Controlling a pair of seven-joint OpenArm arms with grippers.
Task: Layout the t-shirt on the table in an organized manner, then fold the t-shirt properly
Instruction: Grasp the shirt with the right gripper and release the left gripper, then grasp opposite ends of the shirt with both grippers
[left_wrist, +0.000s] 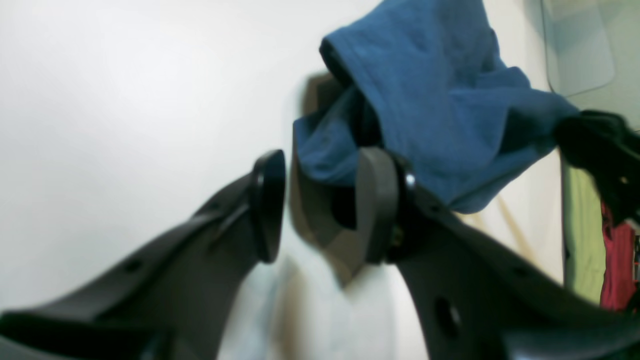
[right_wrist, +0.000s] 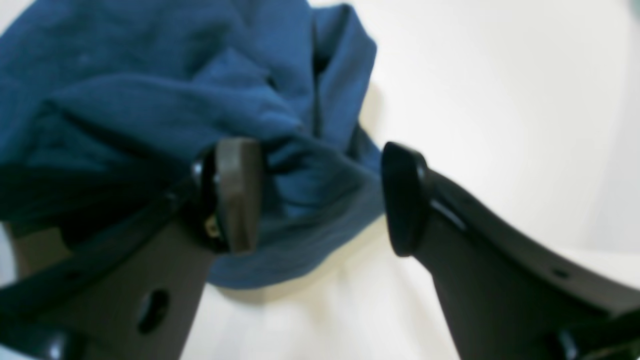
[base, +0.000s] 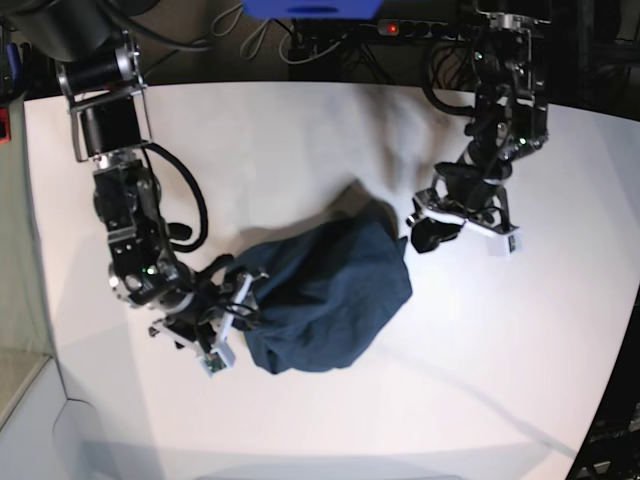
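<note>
Base | t-shirt (base: 325, 295): soft navy cotton, rumpled mound | table (base: 300, 140): matte white

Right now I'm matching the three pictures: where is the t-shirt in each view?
Left wrist: t-shirt at upper centre-right, bunched beyond the open left gripper.
Right wrist: t-shirt fills the upper left, a fold between the open right gripper jaws.
Base: t-shirt lies crumpled at centre.
Shared landmark: the white table under it.
</note>
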